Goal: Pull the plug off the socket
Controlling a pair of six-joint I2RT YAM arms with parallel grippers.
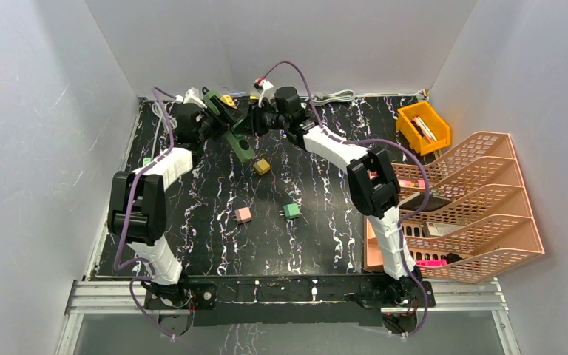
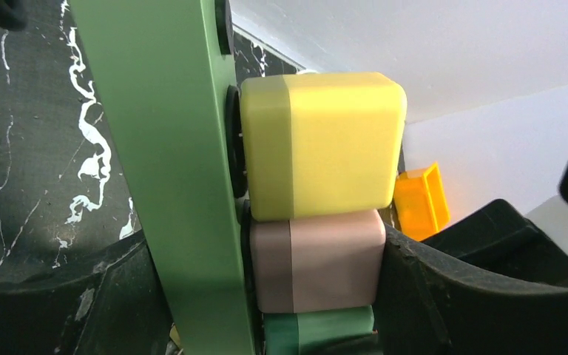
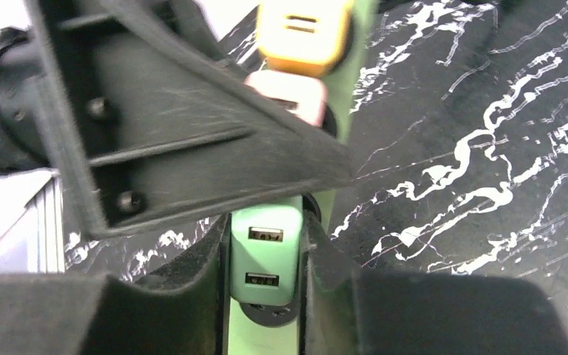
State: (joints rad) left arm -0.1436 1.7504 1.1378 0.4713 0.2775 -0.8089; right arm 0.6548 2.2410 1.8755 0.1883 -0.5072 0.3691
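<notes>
The right gripper [image 3: 266, 229] has its two dark fingers [image 3: 200, 288] pressed flat against either side of the green plug [image 3: 265, 266], whose end face shows two small USB ports. This is the grip for drawing the plug straight out, and the plug is seated in its socket, not yet pulled. Just above it on the same green socket strip [image 2: 163, 148] sit a pink plug [image 2: 318, 259] and then a yellow plug [image 2: 325, 144], packed touching one another. The left gripper [image 2: 266, 259] clamps the strip across its width, one finger behind the strip's back and the other seemingly against the pink plug's outer face, probably to brace the strip against the pull. Both arms meet over the far middle of the black marbled table [image 1: 207, 244], holding the strip tilted. Nearer the bases lie a loose yellow plug [image 1: 262, 166], a loose pink plug [image 1: 243, 215] and a loose green plug [image 1: 291, 211].
</notes>
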